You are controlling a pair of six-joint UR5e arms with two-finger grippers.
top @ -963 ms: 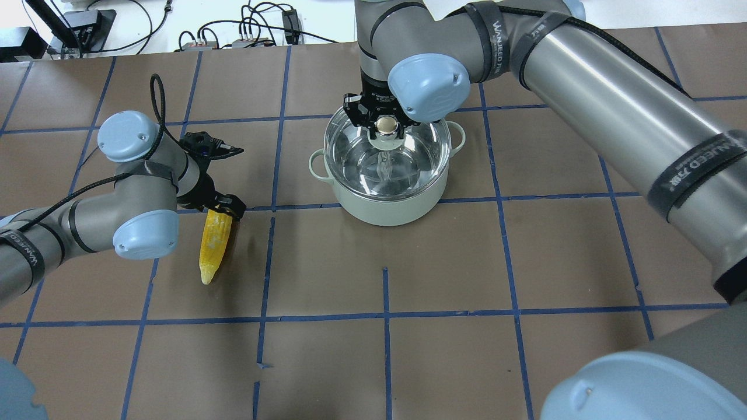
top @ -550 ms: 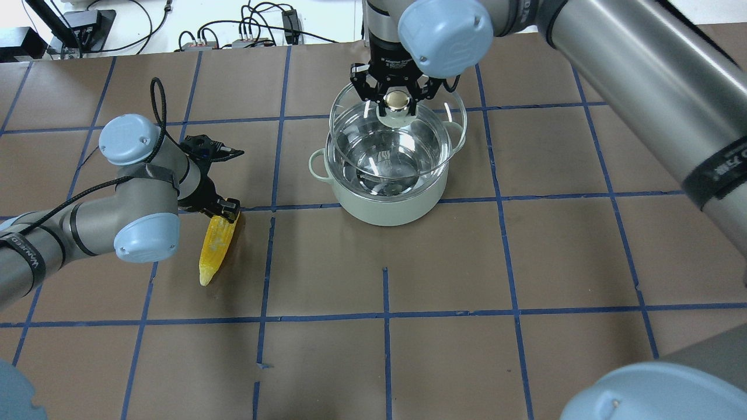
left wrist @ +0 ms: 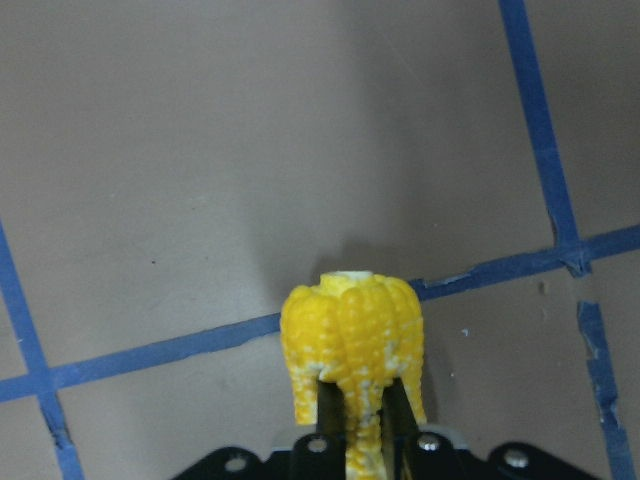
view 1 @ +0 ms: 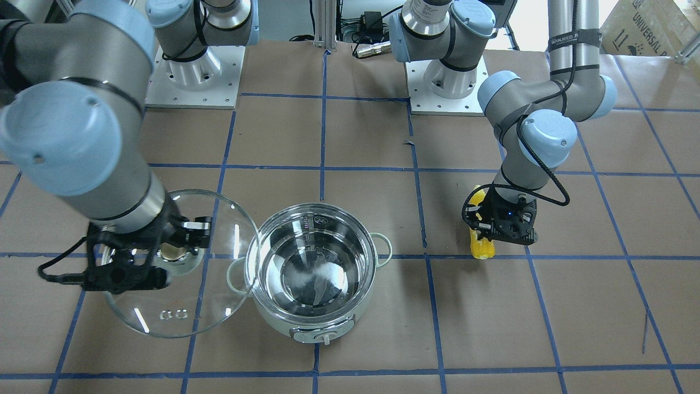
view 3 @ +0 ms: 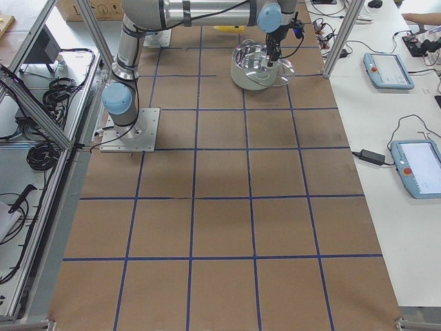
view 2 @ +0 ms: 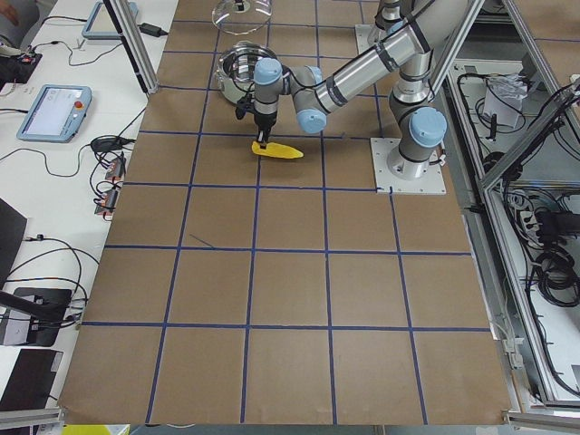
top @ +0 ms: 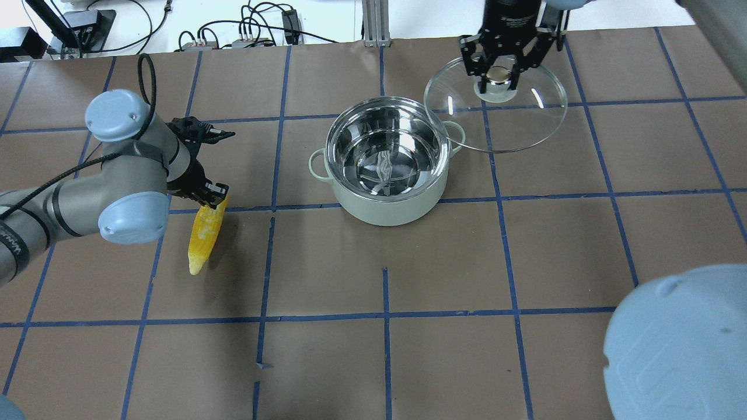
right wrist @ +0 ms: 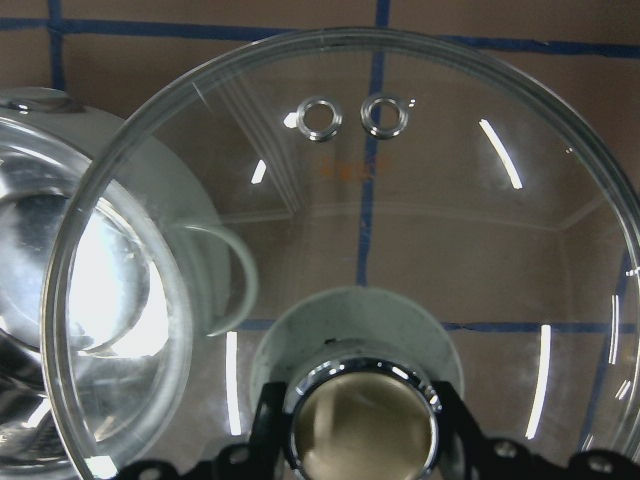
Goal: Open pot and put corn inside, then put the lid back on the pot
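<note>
Brown paper covers the table (top: 554,251), ruled into squares by blue tape (top: 385,318). Cables (top: 265,26) trail past its far edge, and teach pendants (view 3: 388,69) lie on a white bench beside it. Seen from overhead, the open pot (top: 385,210) stands mid-table. The right end effector (top: 497,79) is clamped on the knob of the lid (top: 519,125), at the pot's 2 o'clock. The left end effector (top: 213,197) pinches the thick end of the corn (top: 201,242), at the pot's 8 o'clock.

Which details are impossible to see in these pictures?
Front-facing view: left gripper hides most of the yellow corn cob.
Right wrist view: lower edge cuts off the right gripper and the knob of the clear glass lid.
Overhead view: wall of the pale steel-lined pot hides its front knob.
</note>
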